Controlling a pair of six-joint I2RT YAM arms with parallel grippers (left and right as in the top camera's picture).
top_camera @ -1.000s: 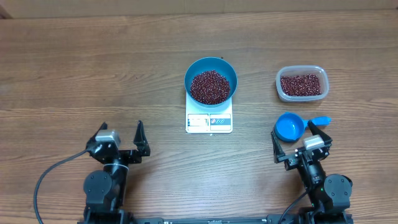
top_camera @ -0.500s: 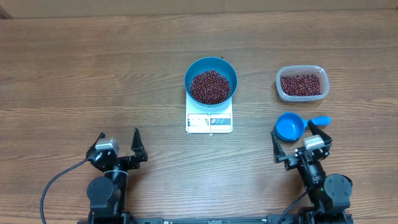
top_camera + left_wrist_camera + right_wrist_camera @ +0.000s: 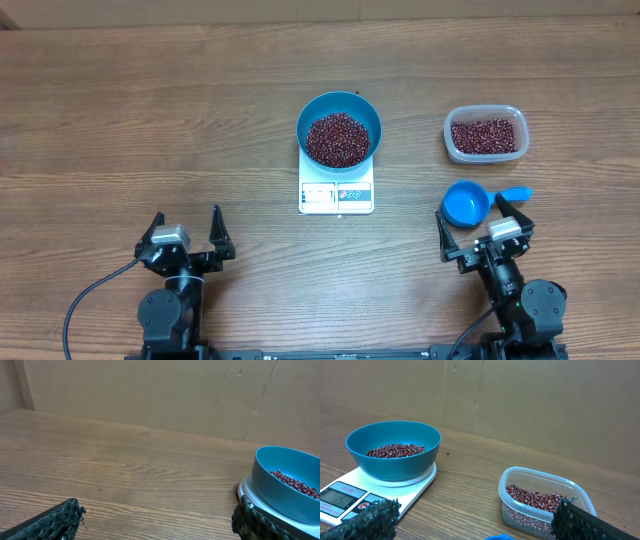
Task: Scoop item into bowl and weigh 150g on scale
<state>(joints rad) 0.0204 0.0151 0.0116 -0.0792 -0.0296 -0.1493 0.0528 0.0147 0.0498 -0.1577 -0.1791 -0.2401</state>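
Overhead view, left to right. The left gripper (image 3: pixel 187 220) sits near the front edge of the wooden table (image 3: pixel 120 120), jaws spread wide and holding nothing; a black cable (image 3: pixel 88 297) trails from its base. At centre, the blue bowl (image 3: pixel 372 118) stands on the white scale (image 3: pixel 337 196), covering its platform, and holds a layer of red-brown beans (image 3: pixel 338 138). The scale's display faces the arms; its reading is too small to make out. To the right, well apart from the scale, a clear plastic tub (image 3: pixel 482 110) holds more beans. Just in front of the tub lies a blue scoop (image 3: pixel 464 204), handle pointing right. The right gripper (image 3: pixel 470 208) rests in front of the scoop, jaws likewise wide apart and empty.

Left wrist view: bowl and beans appear at the right edge, beyond the right finger (image 3: pixel 255 522). Right wrist view: bowl on scale at left, tub at right, both between the spread fingers.
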